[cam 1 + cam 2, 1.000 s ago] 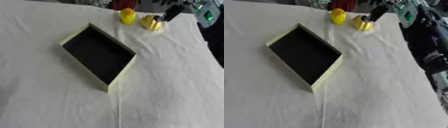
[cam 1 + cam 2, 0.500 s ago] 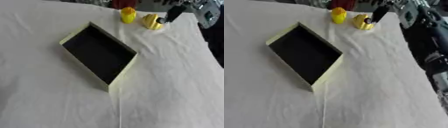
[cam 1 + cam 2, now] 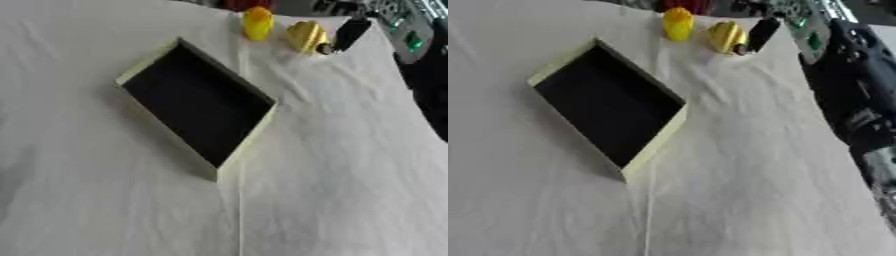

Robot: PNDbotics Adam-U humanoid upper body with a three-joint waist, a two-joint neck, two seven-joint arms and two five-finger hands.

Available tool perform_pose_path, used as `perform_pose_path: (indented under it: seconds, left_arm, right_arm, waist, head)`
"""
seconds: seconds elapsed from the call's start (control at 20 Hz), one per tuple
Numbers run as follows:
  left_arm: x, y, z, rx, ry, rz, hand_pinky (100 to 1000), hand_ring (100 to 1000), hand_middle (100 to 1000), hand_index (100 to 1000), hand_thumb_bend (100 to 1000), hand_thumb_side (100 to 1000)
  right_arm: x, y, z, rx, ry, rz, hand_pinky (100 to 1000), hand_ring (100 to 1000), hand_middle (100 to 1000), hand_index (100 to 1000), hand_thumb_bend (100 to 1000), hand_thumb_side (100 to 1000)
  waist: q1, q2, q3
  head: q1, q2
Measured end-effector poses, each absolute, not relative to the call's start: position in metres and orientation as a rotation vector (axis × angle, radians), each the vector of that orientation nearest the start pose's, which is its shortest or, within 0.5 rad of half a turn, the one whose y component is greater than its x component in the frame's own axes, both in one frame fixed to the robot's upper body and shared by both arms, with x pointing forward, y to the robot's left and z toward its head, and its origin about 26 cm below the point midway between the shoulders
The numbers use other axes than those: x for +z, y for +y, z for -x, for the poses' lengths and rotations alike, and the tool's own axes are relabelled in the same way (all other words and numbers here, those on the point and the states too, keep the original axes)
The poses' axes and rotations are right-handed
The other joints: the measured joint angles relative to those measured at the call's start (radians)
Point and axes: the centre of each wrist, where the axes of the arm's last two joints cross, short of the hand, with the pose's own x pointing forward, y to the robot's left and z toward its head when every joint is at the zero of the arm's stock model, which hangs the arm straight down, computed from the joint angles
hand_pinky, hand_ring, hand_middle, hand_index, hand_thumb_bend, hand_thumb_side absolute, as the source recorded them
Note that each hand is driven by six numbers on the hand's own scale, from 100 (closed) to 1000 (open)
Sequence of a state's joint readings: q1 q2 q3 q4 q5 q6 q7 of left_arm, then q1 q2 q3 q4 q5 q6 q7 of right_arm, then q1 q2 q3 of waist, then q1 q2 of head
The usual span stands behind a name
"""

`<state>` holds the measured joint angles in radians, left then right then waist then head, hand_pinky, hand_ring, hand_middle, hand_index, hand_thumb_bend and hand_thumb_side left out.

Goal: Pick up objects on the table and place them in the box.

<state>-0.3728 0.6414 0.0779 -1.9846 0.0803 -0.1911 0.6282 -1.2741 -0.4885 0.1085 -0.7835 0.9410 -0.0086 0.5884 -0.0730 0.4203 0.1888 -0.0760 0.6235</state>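
Reaching in at one o'clock, right hand (image 3: 350, 33) touches the rounded yellow toy (image 3: 304, 36), probably light and slippery, best cupped round its middle; finger spread I cannot tell.

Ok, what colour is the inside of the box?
Black inside the box, with pale yellow walls; it shows best in the left eye view.

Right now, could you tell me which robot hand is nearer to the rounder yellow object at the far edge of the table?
Right. The right robot hand reaches in from the upper right, its dark fingers against the yellow object. The left robot hand shows in neither view.
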Motion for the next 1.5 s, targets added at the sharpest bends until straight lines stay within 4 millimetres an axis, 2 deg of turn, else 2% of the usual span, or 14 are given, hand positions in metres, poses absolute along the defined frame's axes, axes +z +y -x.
perform_pose_path:
  seconds: [0.1,0.15,0.6,0.8,1.3,1.5]
  left_arm:
    - [0.264,0.313,-0.298,-0.224,3.478,0.764,862,906,884,819,392,805]
    - [0.264,0.313,-0.298,-0.224,3.478,0.763,862,906,885,819,391,805]
    - [0.265,0.313,-0.298,-0.226,3.476,0.760,862,906,886,818,386,807]
    - [0.265,0.313,-0.298,-0.226,3.476,0.760,863,907,886,817,385,806]
    - [0.266,0.313,-0.299,-0.232,3.473,0.760,863,906,886,815,382,806]
    - [0.265,0.312,-0.299,-0.245,3.476,0.754,863,906,886,814,379,807]
  right_arm:
    - [0.329,-0.267,-0.499,1.366,-1.277,0.973,898,891,900,918,336,100]
    - [0.329,-0.268,-0.499,1.362,-1.280,0.976,897,891,900,918,354,100]
    - [0.331,-0.272,-0.498,1.255,-1.326,1.028,891,886,901,923,199,100]
    - [0.333,-0.276,-0.497,1.211,-1.330,1.057,890,887,900,922,182,100]
    - [0.335,-0.280,-0.497,1.188,-1.320,1.057,888,886,894,920,207,100]
    - [0.335,-0.280,-0.497,1.181,-1.324,1.059,883,878,839,876,162,100]
  waist:
    - [-0.002,0.004,0.004]
    - [-0.003,0.008,0.004]
    - [-0.011,0.031,0.025]
    - [-0.015,0.042,0.028]
    - [-0.015,0.063,0.033]
    - [-0.015,0.070,0.037]
  head:
    - [-0.001,-0.001]
    - [-0.001,-0.001]
    - [-0.007,-0.011]
    - [-0.014,-0.019]
    - [-0.024,-0.038]
    - [-0.028,-0.045]
